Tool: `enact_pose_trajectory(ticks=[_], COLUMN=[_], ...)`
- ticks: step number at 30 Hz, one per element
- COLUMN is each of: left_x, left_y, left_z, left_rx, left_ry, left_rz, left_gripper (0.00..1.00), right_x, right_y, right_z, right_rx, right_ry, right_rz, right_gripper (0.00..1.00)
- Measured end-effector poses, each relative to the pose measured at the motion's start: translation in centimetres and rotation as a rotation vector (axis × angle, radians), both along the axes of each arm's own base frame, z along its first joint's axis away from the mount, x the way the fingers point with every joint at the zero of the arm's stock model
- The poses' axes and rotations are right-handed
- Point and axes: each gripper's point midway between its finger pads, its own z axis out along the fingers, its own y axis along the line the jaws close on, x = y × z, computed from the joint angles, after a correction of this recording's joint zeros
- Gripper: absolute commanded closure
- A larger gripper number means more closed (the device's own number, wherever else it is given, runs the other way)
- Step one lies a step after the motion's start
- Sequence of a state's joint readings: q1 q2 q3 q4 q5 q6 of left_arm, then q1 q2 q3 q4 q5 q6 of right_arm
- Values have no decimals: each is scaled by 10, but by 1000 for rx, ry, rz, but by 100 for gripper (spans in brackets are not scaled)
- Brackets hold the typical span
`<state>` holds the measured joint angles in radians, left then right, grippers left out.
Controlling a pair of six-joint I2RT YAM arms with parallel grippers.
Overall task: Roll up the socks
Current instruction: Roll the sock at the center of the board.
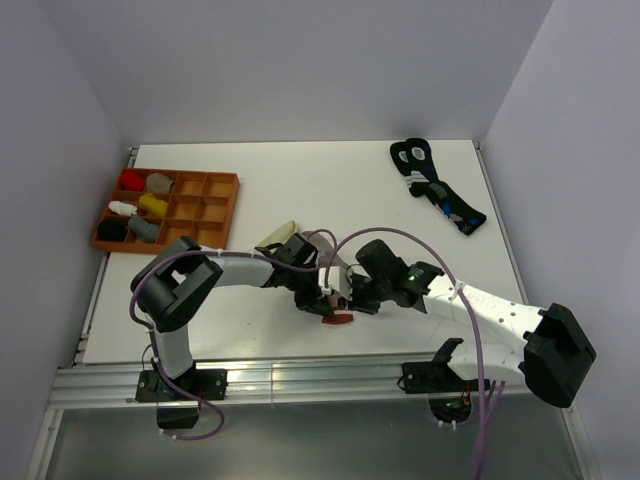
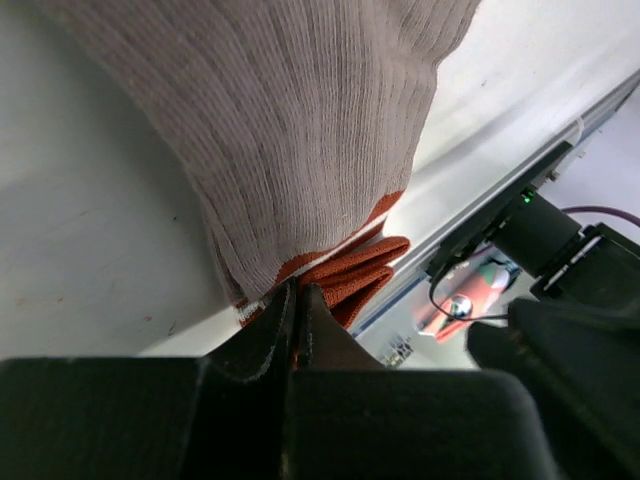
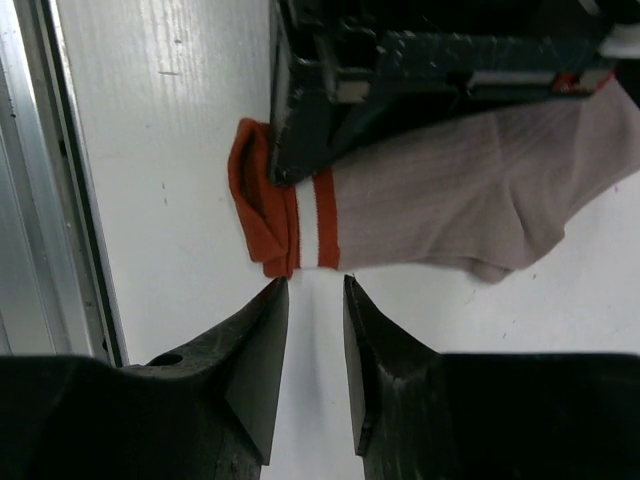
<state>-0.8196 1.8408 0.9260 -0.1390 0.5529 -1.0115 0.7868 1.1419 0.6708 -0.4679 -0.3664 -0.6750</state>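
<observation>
A: Status on the roll?
B: Left gripper [image 2: 300, 292] is pinched fully shut on the taupe sock [image 2: 300, 130], right at its red cuff [image 3: 262, 215]. The cuff looks folded over on itself. It lies near the front edge of the table [image 1: 300, 180], close to the rail. The rest of the sock runs flat, away from the cuff.
A: Right side?
B: Right gripper [image 3: 315, 300] is about a quarter open, with nothing between the jaws. The tips sit just beside the striped edge of the cuff. As far as I can tell they're not touching it.
A: Cream one?
B: There's a pale strip by the left arm in the top view, probably the cream sock [image 1: 281, 233]. It's mostly hidden, so I can't tell how it lies relative to the taupe one.
A: So the step is starting the roll at the cuff?
B: That's my read. It's early: one small fold, no real roll.
A: How to do it well?
B: Right tips go in low and square to the stripe, and take every layer of the fold. Left shouldn't let go until right has closed, or the fold springs flat. Then make small turns toward the toe with the fabric taut.
A: Risks?
B: Ribbed knit stretches, so grabbing only the top layer just peels it. The grippers are very close, so fingers could clash. The rail is also near, so don't drag the cuff off the edge.
</observation>
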Motion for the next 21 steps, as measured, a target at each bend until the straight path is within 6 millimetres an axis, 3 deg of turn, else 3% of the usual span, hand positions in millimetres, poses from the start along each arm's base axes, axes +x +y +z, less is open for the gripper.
enact_pose_trajectory(ticks=[11, 19, 21], left_x=[0, 1, 2], left_y=[-2, -4, -4], left_z=[0, 0, 0], left_rx=[-28, -22, -22], left_ry=[38, 46, 46], left_rz=[-6, -8, -7], left_gripper=[100, 100, 100], right_x=[-22, -26, -25], right_y=[14, 19, 21], right_z=[-26, -38, -41], right_rx=[-54, -89, -96], right_ry=[11, 3, -1], right_rz=[130, 165, 168], right_gripper=[60, 64, 69])
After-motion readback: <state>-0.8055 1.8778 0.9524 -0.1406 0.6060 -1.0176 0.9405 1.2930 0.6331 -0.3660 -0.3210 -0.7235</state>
